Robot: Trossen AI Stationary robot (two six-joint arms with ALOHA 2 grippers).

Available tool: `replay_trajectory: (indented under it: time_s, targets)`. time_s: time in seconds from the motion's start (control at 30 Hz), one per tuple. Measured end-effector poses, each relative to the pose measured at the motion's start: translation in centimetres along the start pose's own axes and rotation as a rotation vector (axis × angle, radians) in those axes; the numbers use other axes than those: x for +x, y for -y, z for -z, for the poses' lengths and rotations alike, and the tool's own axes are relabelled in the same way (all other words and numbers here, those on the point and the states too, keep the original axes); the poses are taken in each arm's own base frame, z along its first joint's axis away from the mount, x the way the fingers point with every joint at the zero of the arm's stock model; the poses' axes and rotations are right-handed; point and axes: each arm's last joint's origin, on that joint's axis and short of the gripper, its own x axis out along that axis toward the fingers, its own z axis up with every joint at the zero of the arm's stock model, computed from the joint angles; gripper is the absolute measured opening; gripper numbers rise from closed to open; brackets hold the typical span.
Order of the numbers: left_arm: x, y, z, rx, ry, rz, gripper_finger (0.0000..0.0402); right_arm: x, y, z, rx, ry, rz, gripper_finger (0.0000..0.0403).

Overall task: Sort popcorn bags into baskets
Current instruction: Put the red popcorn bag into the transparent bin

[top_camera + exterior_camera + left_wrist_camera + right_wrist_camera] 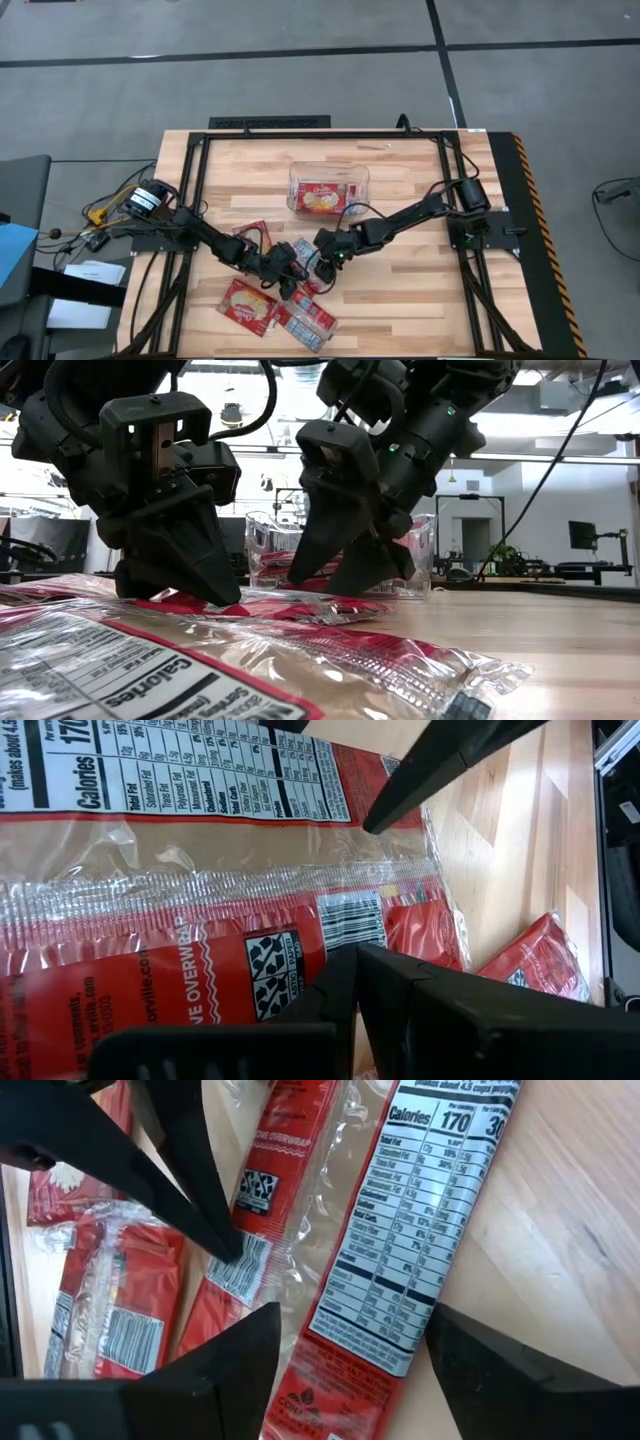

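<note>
Several red and silvery popcorn bags lie flat on the wooden table near its near edge. My left gripper (285,270) is shut and low at a red bag (180,980), at that bag's barcode end. My right gripper (325,255) is open just beside it, straddling a bag (400,1230) that shows its nutrition panel. The clear bin (295,185) stands farther back, and at least two bags lie inside it. In the low view both grippers (185,585) (345,575) point down at the bags. My left gripper comes slanting down from above, and one fingertip (232,1250) stands at the barcode end (245,1275) of the red bag, which lies flat on the table. I cannot tell whether it touches. My right gripper's open fingers stand on either side of the nutrition-panel bag; whether they touch it I cannot tell.
More bags lie by the near edge (250,305) (308,322) and one to the left (255,235). A black frame (200,180) borders the tabletop. The two grippers are a hand's width apart. Bare wood (410,290) lies to the right of the bags.
</note>
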Motion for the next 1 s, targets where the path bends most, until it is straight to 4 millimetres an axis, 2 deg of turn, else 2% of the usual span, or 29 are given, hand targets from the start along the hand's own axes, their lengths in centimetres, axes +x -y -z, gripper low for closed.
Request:
replay_trajectory:
  time_s: [0.33,0.63,0.8,1.0]
  targets:
    - [0.1,-0.3,-0.6,-0.012,0.021,0.002,0.0,0.6,0.2,0.2,-0.007,-0.026,-0.018,0.0181]
    - [0.2,-0.2,-0.8,-0.011,0.016,0.027,0.0,0.7,0.4,0.1,0.01,-0.041,-0.037,0.0015]
    - [-0.8,0.4,-1.4,-0.033,0.005,0.077,0.0,-0.1,-0.1,-0.1,0.013,-0.057,-0.02,0.001]
    - [-4.0,1.8,-3.1,-0.062,0.036,0.155,0.0,-3.7,-1.6,-1.4,-0.075,-0.043,0.059,0.0005]
